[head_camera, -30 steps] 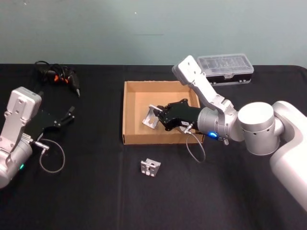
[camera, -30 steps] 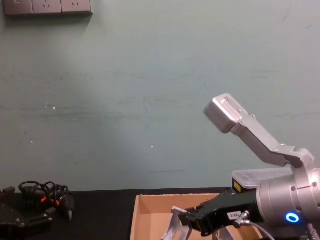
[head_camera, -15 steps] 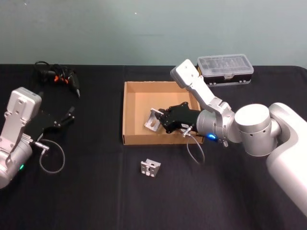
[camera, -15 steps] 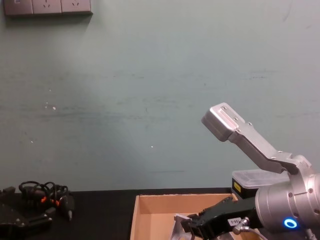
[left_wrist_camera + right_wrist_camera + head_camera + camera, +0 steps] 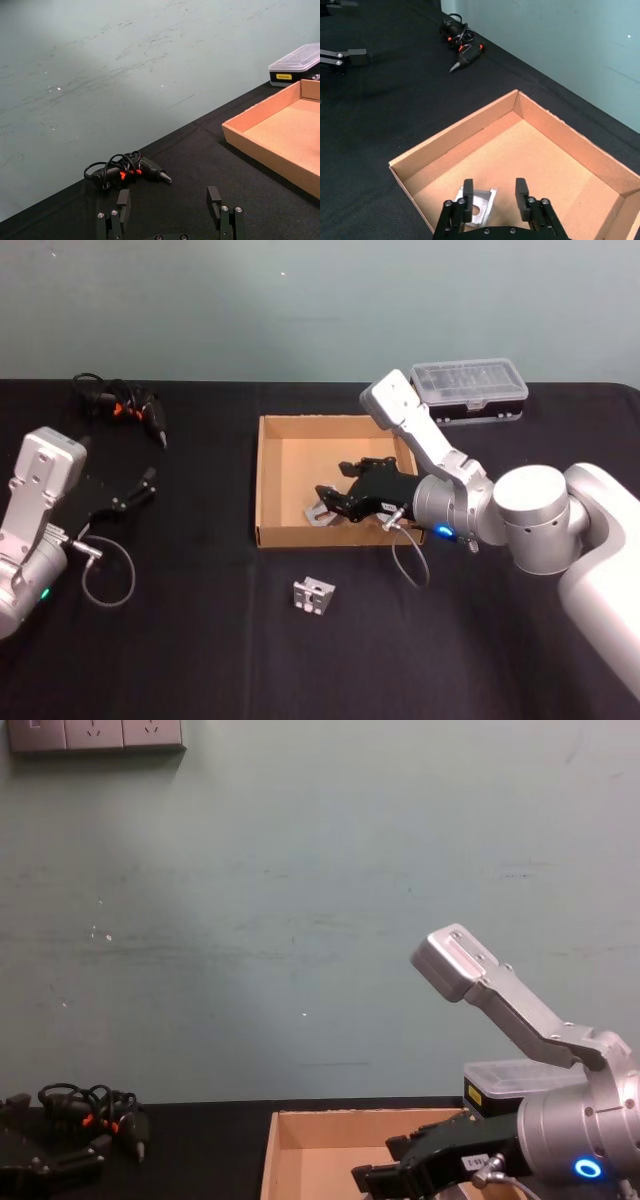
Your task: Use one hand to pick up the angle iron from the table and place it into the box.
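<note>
Angle iron point(image 5: 322, 510) lay flat on the floor of the box point(image 5: 262, 475), close to its front wall, and I could see nothing gripping it. My right gripper point(image 5: 333, 480) hung just above it inside the box, its fingers point(image 5: 521, 192) partly open with nothing between them. A second angle iron point(image 5: 314, 592) sat on the surface point(image 5: 200, 640) just in front of the box. My left gripper point(image 5: 135, 488) was well to the left of the box, fingers apart and empty.
</note>
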Motion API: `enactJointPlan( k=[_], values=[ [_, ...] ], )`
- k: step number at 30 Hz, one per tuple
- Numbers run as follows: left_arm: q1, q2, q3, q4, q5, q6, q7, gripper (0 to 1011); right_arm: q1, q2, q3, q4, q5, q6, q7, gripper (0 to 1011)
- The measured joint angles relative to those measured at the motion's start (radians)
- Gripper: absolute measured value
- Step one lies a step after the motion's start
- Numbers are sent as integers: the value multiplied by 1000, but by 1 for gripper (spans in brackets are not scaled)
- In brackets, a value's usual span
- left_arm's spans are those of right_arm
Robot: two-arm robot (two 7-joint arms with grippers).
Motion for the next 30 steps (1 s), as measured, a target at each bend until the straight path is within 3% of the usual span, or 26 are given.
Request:
enactJointPlan(
  k=[11, 17, 23, 30],
  values=[
    [0, 0, 0, 0, 0, 0, 0, 1000, -12, 2, 11, -7, -13, -16, -5, 864],
    [0, 0, 0, 0, 0, 0, 0, 1000, -20, 2, 21, -19, -14, -20, -10, 1003],
    [0, 0, 0, 0, 0, 0, 0, 1000, -39, 8, 38, -48, -11, -29, -17, 1002],
    [0, 0, 0, 0, 0, 0, 0, 1000, -89, 39, 65, -148, 10, -43, -21, 1000]
  ],
)
